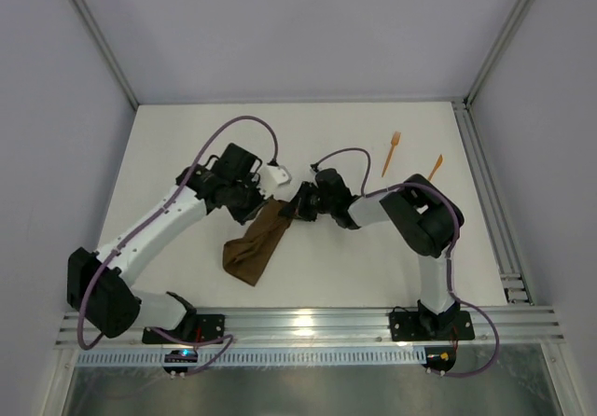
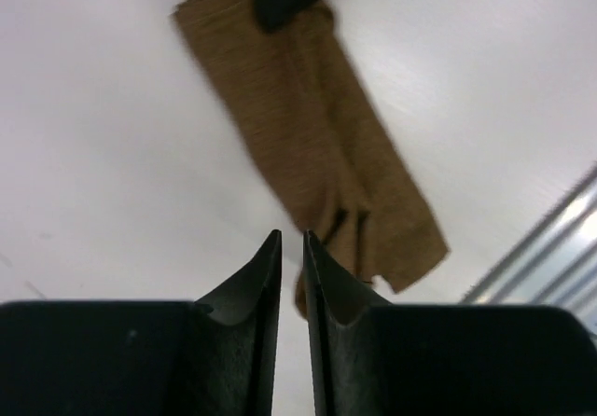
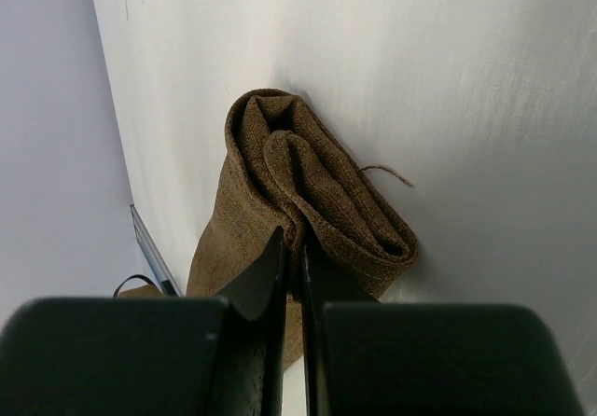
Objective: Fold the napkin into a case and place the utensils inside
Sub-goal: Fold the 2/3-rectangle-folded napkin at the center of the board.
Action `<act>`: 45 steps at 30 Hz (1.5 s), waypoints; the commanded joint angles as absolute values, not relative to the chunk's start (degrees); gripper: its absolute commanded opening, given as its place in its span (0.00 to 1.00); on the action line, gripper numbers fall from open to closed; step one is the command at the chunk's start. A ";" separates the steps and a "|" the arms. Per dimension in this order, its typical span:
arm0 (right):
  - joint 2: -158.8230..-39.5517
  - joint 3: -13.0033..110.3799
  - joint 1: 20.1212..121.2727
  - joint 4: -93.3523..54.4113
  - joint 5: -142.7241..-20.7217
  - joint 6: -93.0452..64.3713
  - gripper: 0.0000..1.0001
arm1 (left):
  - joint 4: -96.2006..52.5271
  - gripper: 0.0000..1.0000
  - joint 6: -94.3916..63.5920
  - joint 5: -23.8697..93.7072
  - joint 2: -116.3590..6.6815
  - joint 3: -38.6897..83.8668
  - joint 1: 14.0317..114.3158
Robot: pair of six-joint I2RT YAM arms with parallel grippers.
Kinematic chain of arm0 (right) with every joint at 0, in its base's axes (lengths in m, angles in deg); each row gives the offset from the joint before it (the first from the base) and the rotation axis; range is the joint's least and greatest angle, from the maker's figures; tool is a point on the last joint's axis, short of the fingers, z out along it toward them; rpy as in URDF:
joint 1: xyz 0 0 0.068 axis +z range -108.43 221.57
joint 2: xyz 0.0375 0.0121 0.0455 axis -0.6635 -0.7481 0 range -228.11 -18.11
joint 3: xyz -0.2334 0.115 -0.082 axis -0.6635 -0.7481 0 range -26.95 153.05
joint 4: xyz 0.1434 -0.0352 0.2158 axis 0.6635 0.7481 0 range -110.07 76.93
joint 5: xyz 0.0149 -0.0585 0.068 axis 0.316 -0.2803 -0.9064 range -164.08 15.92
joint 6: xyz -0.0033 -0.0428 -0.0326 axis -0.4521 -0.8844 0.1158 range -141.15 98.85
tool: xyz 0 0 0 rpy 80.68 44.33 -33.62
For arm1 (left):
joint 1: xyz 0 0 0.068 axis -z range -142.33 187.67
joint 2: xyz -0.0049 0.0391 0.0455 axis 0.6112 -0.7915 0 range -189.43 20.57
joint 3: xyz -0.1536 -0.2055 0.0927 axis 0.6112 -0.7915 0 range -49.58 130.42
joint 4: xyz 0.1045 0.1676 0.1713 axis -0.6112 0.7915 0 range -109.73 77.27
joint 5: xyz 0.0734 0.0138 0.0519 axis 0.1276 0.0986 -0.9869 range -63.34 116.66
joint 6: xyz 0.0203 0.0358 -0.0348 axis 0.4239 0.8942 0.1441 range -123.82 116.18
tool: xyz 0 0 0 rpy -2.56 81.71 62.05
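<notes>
The napkin (image 1: pixel 254 253) lies as a narrow dark brown layered strip slanting from the table's middle toward the near edge. My right gripper (image 1: pixel 297 206) is shut on its far end; in the right wrist view a fold of the napkin (image 3: pixel 308 183) is pinched between the tips of that gripper (image 3: pixel 292 243). My left gripper (image 1: pixel 254 209) hovers over the strip's left side. In the left wrist view the left gripper (image 2: pixel 292 241) stands a narrow gap open with nothing in it, the napkin (image 2: pixel 317 136) beyond its tips. The utensils, an orange fork (image 1: pixel 391 153) and a pointed orange piece (image 1: pixel 435 166), lie at the far right.
A metal rail (image 1: pixel 308 323) runs along the near edge and another rail (image 1: pixel 485 192) along the right side. Grey walls enclose the white table (image 1: pixel 187 145) on three sides. A loose thread (image 3: pixel 387 172) sticks out of the cloth.
</notes>
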State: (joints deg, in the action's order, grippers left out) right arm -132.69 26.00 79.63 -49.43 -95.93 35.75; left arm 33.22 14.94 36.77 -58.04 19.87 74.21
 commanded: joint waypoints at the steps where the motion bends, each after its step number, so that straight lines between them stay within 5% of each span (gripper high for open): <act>1: -132.89 28.16 79.45 -48.81 -96.23 34.05 0.03 | 29.50 0.15 20.52 28.34 -60.02 13.54 65.90; 16: -132.54 28.95 79.45 -47.14 -94.91 33.08 0.03 | 29.31 0.11 22.73 35.70 -60.99 0.88 78.18; 28: -133.15 35.10 79.36 -40.64 -97.46 27.28 0.03 | 24.74 0.12 17.37 41.33 -71.63 3.76 84.34; 39: -137.55 45.46 77.78 -29.22 -106.60 15.52 0.03 | 30.01 0.30 19.90 53.99 -68.13 11.48 87.51; 45: -139.22 48.46 77.43 -25.25 -112.66 9.97 0.03 | 40.46 0.32 23.33 60.92 -65.75 20.64 84.09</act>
